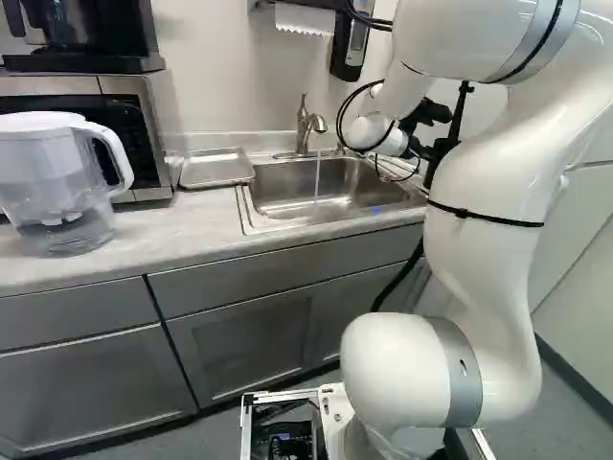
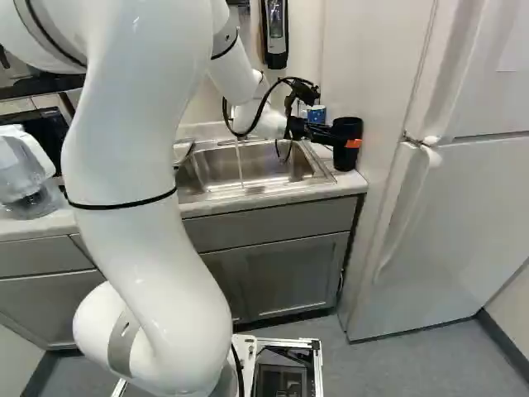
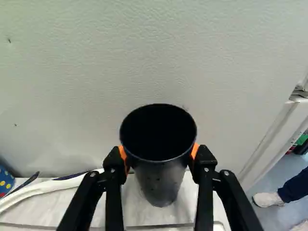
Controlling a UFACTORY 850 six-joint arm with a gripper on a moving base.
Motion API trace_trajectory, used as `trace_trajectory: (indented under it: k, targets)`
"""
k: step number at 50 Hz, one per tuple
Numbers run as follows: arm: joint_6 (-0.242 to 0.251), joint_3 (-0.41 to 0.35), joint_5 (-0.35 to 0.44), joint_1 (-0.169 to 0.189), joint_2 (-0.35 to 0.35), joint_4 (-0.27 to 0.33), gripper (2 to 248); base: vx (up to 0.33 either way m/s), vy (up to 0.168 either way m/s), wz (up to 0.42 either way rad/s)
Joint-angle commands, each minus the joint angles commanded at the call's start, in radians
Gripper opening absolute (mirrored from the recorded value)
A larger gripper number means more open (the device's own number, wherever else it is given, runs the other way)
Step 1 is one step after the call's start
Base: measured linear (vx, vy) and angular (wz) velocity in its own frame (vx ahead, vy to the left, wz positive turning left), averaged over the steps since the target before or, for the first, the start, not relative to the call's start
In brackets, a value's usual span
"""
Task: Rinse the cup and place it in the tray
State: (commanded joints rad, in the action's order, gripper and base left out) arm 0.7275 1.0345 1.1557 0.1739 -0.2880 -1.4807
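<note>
White arm (image 2: 145, 207) nearest, its bulk rising in front of bench (image 1: 182, 228) and cabinets (image 1: 239, 331). It reaches far and right, past the sink (image 1: 278, 192). End effector (image 2: 350, 143): pinching the black cup (image 2: 348, 157), orange pads (image 3: 194, 151) on opposite sides just below the rim.

Cup at the right end of the bench, right of the sink. Mouth up, long axis near vertical; inside dark, contents can't be told. Whether its base touches the bench, can't tell.

Faucet (image 1: 307, 120) running, thin stream (image 1: 317, 177) dropping into the sink. Metal tray (image 1: 215, 171), low-rimmed, on the bench left of the sink, long side roughly left to right; sink lies between it and the cup. Pitcher (image 1: 53, 177) farther left, white lid, some clear liquid low inside.

Edges: pale upright panel (image 2: 357, 50) close beyond the cup, bench's right edge near. Width of bench between sink rim and cup; more bench showing between pitcher and tray
</note>
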Motion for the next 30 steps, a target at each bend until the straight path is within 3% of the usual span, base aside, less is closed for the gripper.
trace_trajectory:
  k: [4,30]
  targets:
    - [0.000,0.000,0.000,0.000,0.000,0.000,126,0.000,0.000,0.000]
    - [0.000,0.009,0.000,-0.001,0.046,0.016,126,0.000,0.000,0.000]
